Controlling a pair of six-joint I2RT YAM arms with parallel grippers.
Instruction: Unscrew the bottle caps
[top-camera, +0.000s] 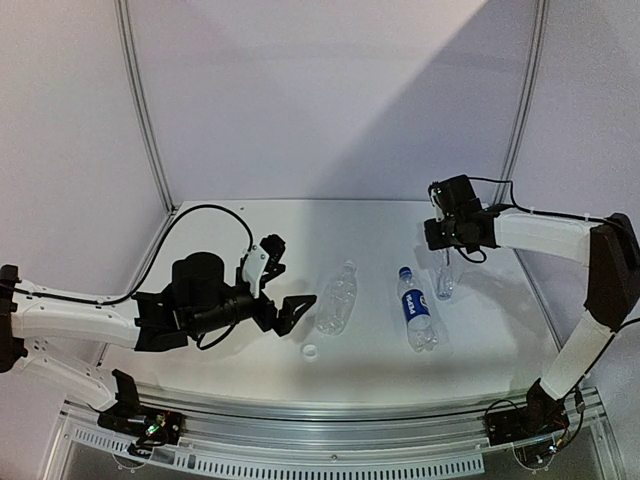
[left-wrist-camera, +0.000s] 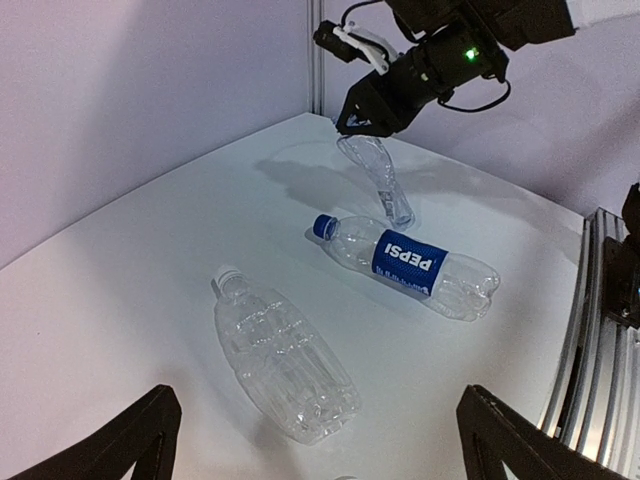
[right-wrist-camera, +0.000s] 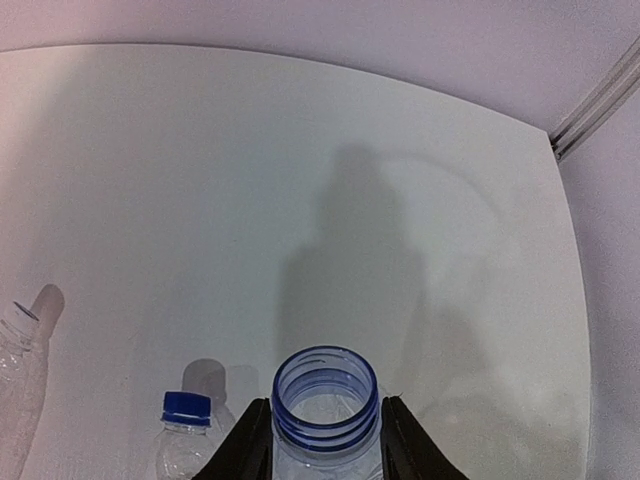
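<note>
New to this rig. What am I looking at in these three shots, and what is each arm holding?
Two white-and-black robot arms are bolted at the near edge of a white table. The overhead picture comes from a fixed camera above and behind them; the other two come from cameras on each wrist.

The right gripper is shut on a clear plastic bottle with an open blue-ringed neck, no cap on it, held upright near the table's far right.

The left gripper is open and empty.

Lying on the table: a plain clear dented bottle with no cap, a blue-labelled Pepsi bottle with its blue cap on, and a loose white cap.
</note>
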